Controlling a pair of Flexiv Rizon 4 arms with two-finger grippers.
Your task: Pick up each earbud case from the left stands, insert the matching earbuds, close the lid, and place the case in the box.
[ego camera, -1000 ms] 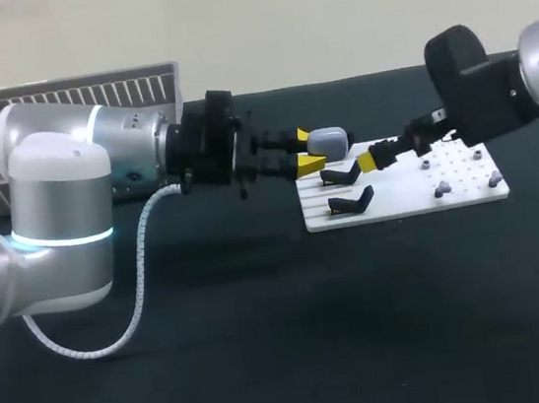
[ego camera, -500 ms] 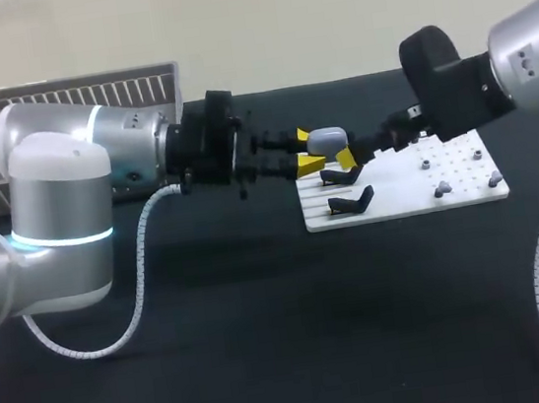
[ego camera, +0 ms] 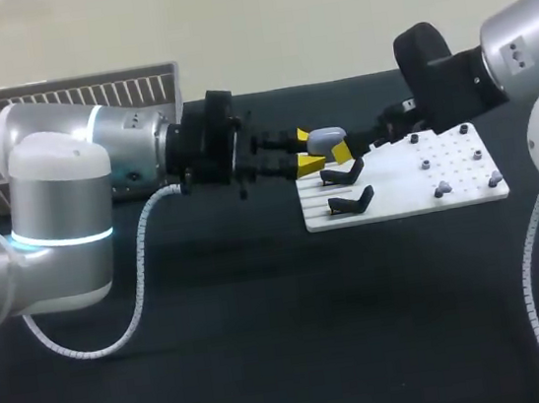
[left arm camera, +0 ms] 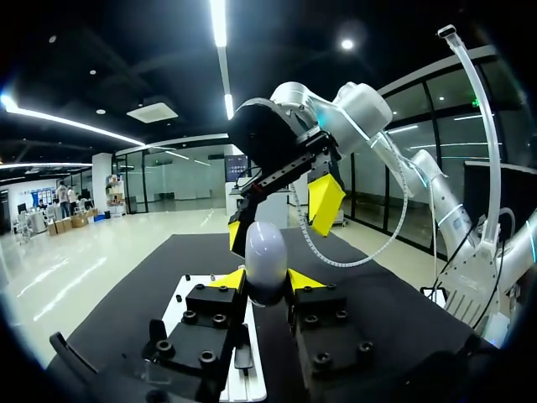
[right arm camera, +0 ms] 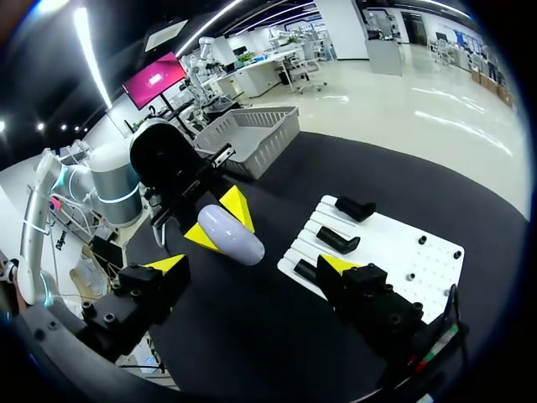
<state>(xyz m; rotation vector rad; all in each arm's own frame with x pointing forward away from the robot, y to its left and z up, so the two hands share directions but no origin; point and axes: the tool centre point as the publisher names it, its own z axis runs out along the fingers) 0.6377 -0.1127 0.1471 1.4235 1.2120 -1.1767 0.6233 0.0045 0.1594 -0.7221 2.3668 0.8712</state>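
Case [left arm camera: 265, 260] in L jaws (lid unclear).

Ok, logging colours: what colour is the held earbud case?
Pale grey-lilac earbud case; clearest in left wrist view.

We see a pale grey-lilac oval plastic earbud case [ego camera: 326, 138], black plastic stands [ego camera: 352, 201], a white flat plastic board [ego camera: 404, 202], a grey slatted plastic basket [ego camera: 86, 91] and a black bench [ego camera: 297, 337].

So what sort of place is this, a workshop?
Probably a robotics test bench: the left gripper holds an earbud case above a black table carrying a white board of stands and pegs, with a grey basket at its far corner.
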